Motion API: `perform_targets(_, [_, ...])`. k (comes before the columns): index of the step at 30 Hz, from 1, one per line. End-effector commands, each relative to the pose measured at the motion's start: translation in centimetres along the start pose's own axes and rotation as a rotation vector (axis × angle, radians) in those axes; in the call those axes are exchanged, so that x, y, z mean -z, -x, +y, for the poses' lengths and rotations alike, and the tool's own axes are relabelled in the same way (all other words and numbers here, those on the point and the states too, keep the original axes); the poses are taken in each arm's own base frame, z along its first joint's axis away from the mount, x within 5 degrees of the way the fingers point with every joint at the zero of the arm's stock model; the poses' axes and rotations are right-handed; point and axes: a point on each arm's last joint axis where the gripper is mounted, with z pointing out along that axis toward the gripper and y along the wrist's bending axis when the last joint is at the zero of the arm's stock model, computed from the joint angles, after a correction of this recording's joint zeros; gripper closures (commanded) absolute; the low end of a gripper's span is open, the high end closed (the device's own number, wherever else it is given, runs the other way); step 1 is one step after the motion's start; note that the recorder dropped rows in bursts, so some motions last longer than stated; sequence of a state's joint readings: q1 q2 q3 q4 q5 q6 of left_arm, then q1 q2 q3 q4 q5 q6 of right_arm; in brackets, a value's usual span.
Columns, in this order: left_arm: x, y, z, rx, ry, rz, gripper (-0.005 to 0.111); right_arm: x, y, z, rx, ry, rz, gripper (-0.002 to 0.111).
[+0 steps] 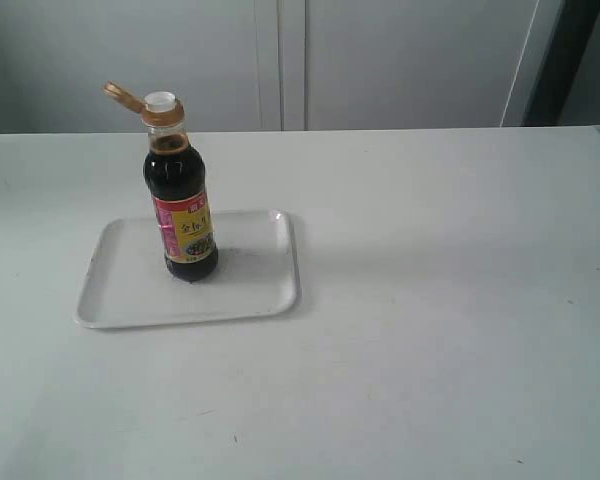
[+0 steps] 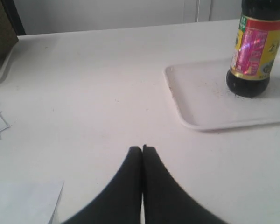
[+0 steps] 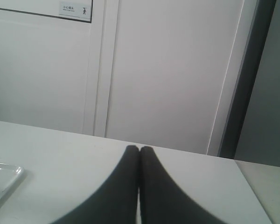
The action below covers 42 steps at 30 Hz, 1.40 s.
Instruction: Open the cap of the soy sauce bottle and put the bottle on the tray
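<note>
So the small clear soy sauce bottle (image 1: 184, 207) full of dark brown-black liquid, with its red and yellow label, is standing upright on the flat white rectangular plastic tray (image 1: 120, 290), roughly in the middle of it and a bit toward the far rim. Its gold-brown ribbed flip cap (image 1: 123, 96) is swung open, hanging off the matching collar on its hinge and sticking out to the left in the exterior view, and the white pour spout (image 1: 161, 100) is bare on top. The tray itself sits on the white table (image 1: 430, 300), on the left half, somewhere between the near and far edges, well clear of the right edge.

The left wrist view has the bottle's lower half (image 2: 255, 51) and one rounded corner of the tray (image 2: 186, 93), with some dark specks on the tray floor by the bottle's base. The left gripper (image 2: 142, 148) is off the tray, over bare table, its two black fingers pressed together with nothing between them. The right gripper (image 3: 139, 148) is the same deal, fingers together and empty, facing the white cabinet doors (image 3: 168, 70) behind the far edge, with just a sliver of tray corner (image 3: 2, 182) showing. Some white paper sheets (image 2: 18, 200) lie on the table near the left gripper.
</note>
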State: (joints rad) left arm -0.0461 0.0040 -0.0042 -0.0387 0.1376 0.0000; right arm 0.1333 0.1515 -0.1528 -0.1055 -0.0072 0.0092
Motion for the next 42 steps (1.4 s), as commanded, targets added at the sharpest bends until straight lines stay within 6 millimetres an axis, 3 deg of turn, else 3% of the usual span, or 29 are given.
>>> perform_targets(1, [0.02, -0.95, -0.16, 0.014, -0.016, 0.092, 0.107, 0.03, -0.15, -0.02, -0.001, -0.005, 0.003, 0.108])
perform_targets(42, [0.02, -0.96, -0.17, 0.014, -0.016, 0.093, 0.107, 0.04, -0.26, -0.02, -0.013, -0.005, 0.015, 0.108])
